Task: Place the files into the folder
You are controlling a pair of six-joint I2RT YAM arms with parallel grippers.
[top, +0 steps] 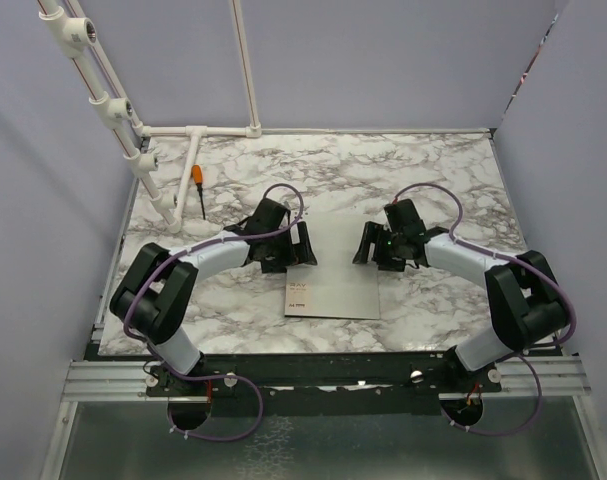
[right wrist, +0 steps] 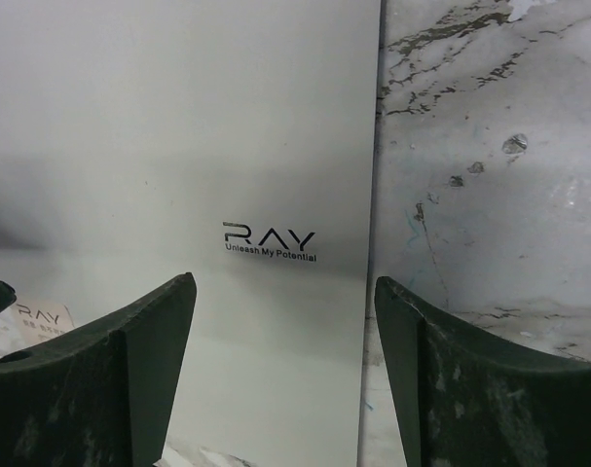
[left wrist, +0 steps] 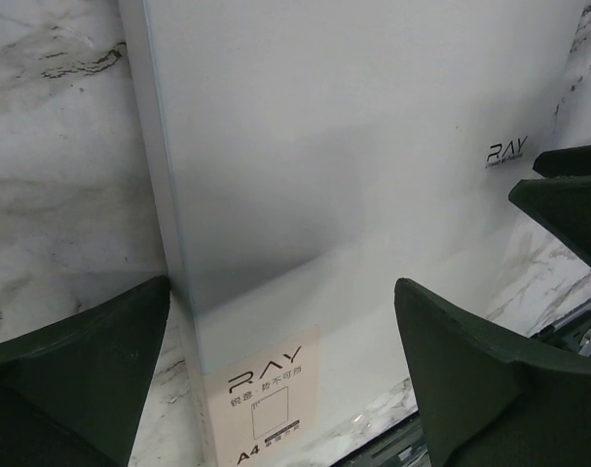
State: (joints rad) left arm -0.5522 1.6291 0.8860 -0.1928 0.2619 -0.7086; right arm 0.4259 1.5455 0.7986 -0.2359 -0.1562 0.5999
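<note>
Dark fingers [left wrist: 81, 379] of the left hand [left wrist: 280, 292] fill the bottom corners of the left wrist view, spread wide with nothing between them. Beyond them lies the folder [left wrist: 324, 146], closed and grey, its spine edge running from the top left down to the bottom centre. An orange-tan label [left wrist: 266, 384] marked A4 sits at the near end, and a small RAY logo [left wrist: 506, 153] shows at the right. Only this view lets the label be read.

From the right wrist, the right hand [right wrist: 283, 282] is also open and empty. One finger hangs over the folder [right wrist: 178, 117] and the other over the marble desk [right wrist: 490, 195], so they straddle the folder's right edge, which runs straight up the frame. The logo [right wrist: 269, 241] sits centre frame with its small tagline readable. Whether the fingers touch the cover cannot be told.

Seen from above, the folder [top: 333, 270] lies flat at the centre of the desk [top: 383, 170], long axis up and down the frame, label [top: 300, 293] at its lower left corner. Both arms bend outward at the elbow and reach inward, so the left hand [top: 308, 245] and right hand [top: 365, 243] face each other across the folder's upper half. Only here do an orange-handled screwdriver [top: 197, 185] and a white pipe frame [top: 193, 130] appear, at the upper left.
</note>
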